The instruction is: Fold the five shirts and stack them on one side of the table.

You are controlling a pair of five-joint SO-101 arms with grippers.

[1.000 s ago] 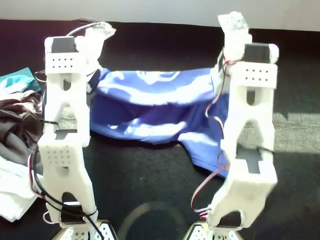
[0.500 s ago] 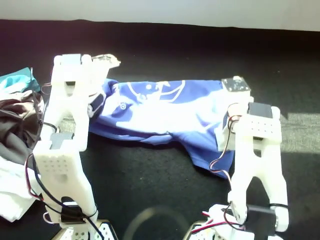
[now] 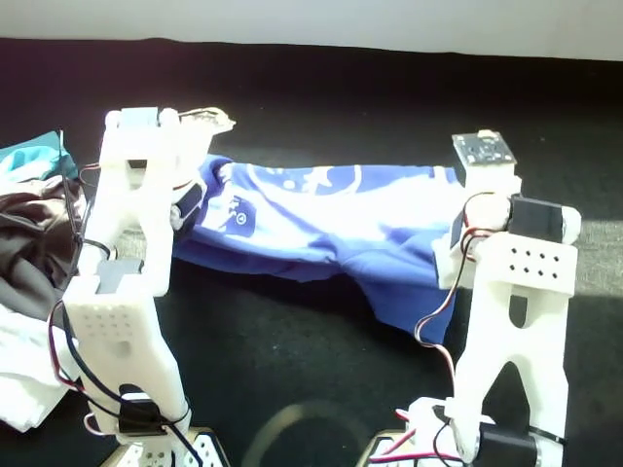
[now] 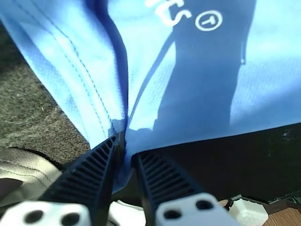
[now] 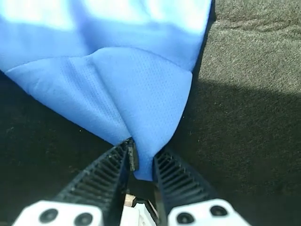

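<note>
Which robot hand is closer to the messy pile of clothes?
Left. The left gripper pinches the blue shirt at the end beside the pile of clothes; the right gripper pinches the shirt's other end, far across from the pile.

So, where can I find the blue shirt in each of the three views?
High view: the blue shirt lies stretched across the middle of the dark table cover.
Left wrist view: the shirt, its edge pinched in the left gripper.
Right wrist view: a corner of the shirt pinched in the right gripper.
Shared landmark: the dark table cover beside the shirt.
</note>
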